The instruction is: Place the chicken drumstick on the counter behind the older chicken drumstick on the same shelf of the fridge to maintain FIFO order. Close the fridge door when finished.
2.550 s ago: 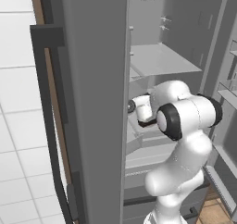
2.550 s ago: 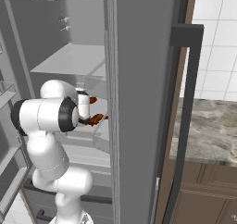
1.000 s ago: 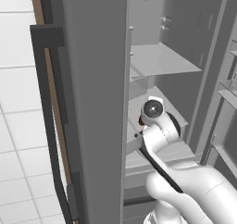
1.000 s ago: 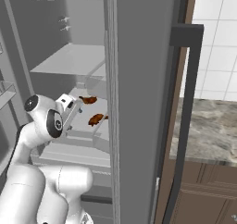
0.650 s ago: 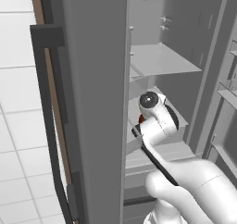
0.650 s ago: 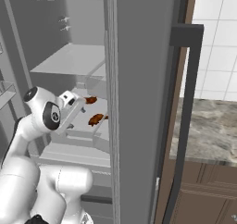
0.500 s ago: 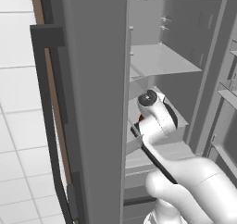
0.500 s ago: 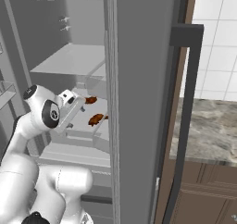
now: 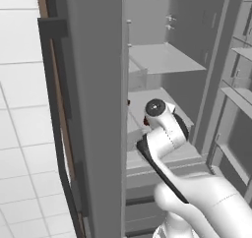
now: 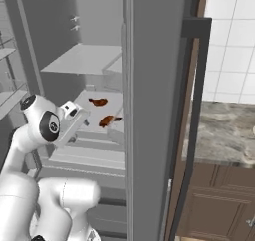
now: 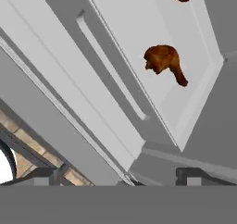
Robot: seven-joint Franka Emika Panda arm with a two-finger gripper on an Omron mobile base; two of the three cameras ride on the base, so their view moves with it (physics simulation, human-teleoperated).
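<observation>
The fridge (image 10: 154, 85) stands with its doors open, interior exposed. To its right sits the counter (image 10: 226, 130), a mottled stone top over brown cabinet fronts. Inside, the pale grey shelf (image 10: 94, 113) carries two drumsticks, apart from each other: the front chicken drumstick (image 10: 107, 120) lies near the shelf's lip, the rear chicken drumstick (image 10: 98, 102) further back. The gripper (image 10: 82, 121) hangs just in front of the shelf, its jaws spread wide and holding nothing.

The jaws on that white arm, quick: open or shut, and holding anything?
Gripper: jaws open, holding nothing; both drumsticks lie on the fridge shelf.
</observation>
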